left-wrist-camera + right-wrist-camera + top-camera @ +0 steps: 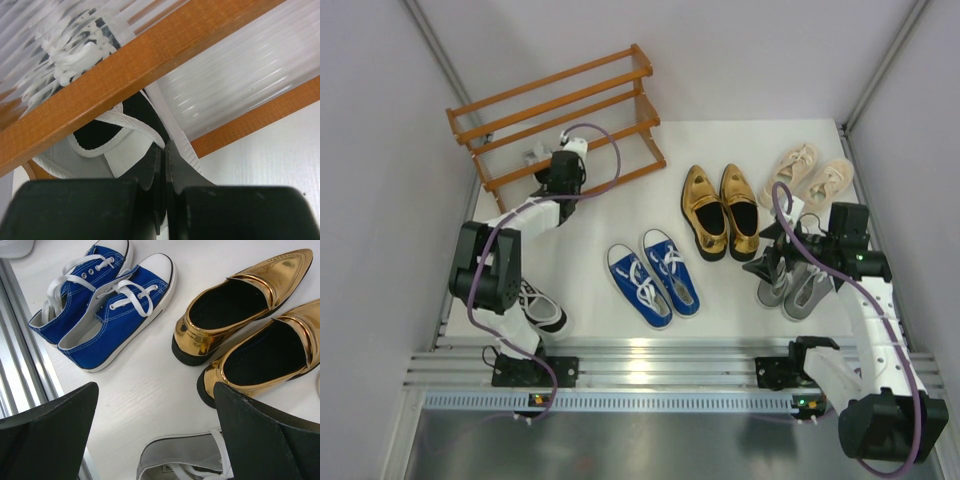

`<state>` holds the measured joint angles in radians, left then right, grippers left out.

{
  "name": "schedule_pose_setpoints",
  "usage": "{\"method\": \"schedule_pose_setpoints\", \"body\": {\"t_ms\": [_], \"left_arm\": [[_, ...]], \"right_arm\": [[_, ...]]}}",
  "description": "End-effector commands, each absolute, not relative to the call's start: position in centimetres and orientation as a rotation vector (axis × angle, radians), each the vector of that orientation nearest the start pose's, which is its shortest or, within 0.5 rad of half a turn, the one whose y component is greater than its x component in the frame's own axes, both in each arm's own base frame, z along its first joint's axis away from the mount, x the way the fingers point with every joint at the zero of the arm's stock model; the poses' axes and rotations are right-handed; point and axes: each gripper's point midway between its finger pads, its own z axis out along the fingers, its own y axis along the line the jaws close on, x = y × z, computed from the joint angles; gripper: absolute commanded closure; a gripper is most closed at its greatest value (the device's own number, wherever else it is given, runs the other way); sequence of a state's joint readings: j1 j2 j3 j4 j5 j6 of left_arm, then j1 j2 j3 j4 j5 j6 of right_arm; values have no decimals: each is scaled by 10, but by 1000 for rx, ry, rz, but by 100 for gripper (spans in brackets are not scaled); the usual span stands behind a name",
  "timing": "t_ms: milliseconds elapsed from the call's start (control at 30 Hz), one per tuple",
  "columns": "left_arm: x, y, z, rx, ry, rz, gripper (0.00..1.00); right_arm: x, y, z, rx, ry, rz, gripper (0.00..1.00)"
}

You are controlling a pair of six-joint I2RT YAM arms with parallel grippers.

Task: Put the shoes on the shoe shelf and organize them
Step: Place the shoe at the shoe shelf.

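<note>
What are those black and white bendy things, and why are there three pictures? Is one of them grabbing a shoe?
Those are two robot arms, each with a two-finger pincher. The big picture looks down from above. The other two come from little cameras on the arms' wrists.

On the white table lie blue sneakers, shiny gold loafers, beige lace-ups, grey sneakers and one black-and-white sneaker. At the back stands the orange wooden shoe shelf.

The left gripper is pinched shut on the edge of the other black-and-white sneaker, holding it in under the shelf's slats. The right gripper is wide open, holds nothing, and hangs above the grey sneakers.
</note>
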<state>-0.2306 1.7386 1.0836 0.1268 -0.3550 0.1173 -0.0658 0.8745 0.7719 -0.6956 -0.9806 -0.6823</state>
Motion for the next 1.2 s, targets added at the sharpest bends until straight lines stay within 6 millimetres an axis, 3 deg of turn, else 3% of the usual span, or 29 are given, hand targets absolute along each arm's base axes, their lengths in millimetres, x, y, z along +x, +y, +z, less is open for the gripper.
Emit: {"method": "schedule_pose_setpoints", "body": {"t_ms": [0, 133, 267, 367, 400, 500, 667, 933, 967, 1033, 1067, 1100, 1167], "left_arm": [[508, -39, 156, 124, 1950, 325, 100], [506, -38, 153, 117, 1974, 315, 96], [505, -35, 148, 108, 1987, 310, 82], [505, -33, 146, 91, 2002, 303, 64], [506, -33, 148, 87, 2002, 302, 52], [504, -36, 153, 85, 2010, 273, 41], [489, -47, 169, 66, 2011, 165, 29], [424, -67, 223, -6, 1955, -98, 26], [408, -69, 232, -14, 1959, -133, 25], [386, -72, 231, -61, 1976, -197, 24], [369, -71, 244, -84, 1951, -223, 23], [354, -69, 233, -112, 1979, -238, 19], [322, -63, 242, -222, 1961, -288, 13]], "right_arm": [[220, 122, 193, -1068, 1736, 704, 0], [220, 122, 193, -1069, 1734, 702, 1], [220, 121, 192, -1068, 1738, 703, 1], [220, 121, 193, -1069, 1735, 701, 1], [219, 121, 193, -1069, 1736, 702, 1], [219, 121, 193, -1070, 1735, 701, 1], [219, 121, 194, -1073, 1731, 697, 1], [218, 121, 196, -1081, 1720, 689, 0], [217, 121, 196, -1082, 1721, 688, 0], [218, 121, 196, -1086, 1723, 682, 1], [217, 120, 195, -1087, 1724, 679, 1], [217, 120, 194, -1092, 1723, 678, 0], [217, 120, 194, -1096, 1724, 677, 0]]}}
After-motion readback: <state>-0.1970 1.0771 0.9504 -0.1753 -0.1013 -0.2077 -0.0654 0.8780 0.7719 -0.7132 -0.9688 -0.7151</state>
